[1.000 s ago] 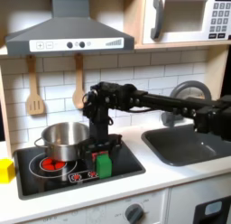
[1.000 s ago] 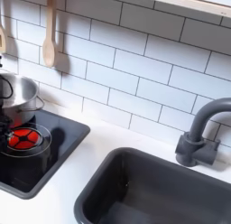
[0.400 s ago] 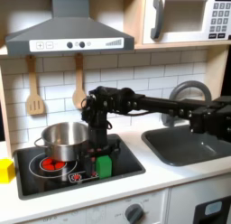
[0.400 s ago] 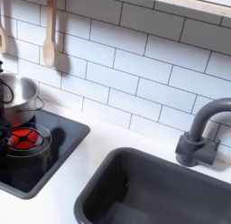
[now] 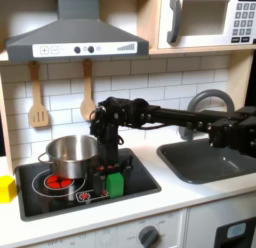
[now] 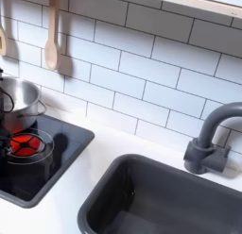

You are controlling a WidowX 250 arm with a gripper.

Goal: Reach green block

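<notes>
The green block (image 5: pixel 115 182) stands on the black stovetop (image 5: pixel 140 180) near its front edge, right of the steel pot (image 5: pixel 68 157). My gripper (image 5: pixel 108 166) points down just beside the block, on its left. It is open and holds nothing. The black arm reaches in from the first exterior view's right. In the second exterior view the pot (image 6: pixel 19 102) sits at the left edge, behind a red burner (image 6: pixel 26 143).
A yellow block (image 5: pixel 6 188) lies at the counter's left end. A dark sink (image 5: pixel 205 160) and grey faucet (image 5: pixel 210 100) are to the right, and the faucet (image 6: pixel 213 134) also rises over the sink (image 6: pixel 161 195) in the second exterior view. Wooden utensils (image 5: pixel 38 100) hang on the tiled wall.
The gripper sits a little lower beside the green block. The block and pot have not moved.
</notes>
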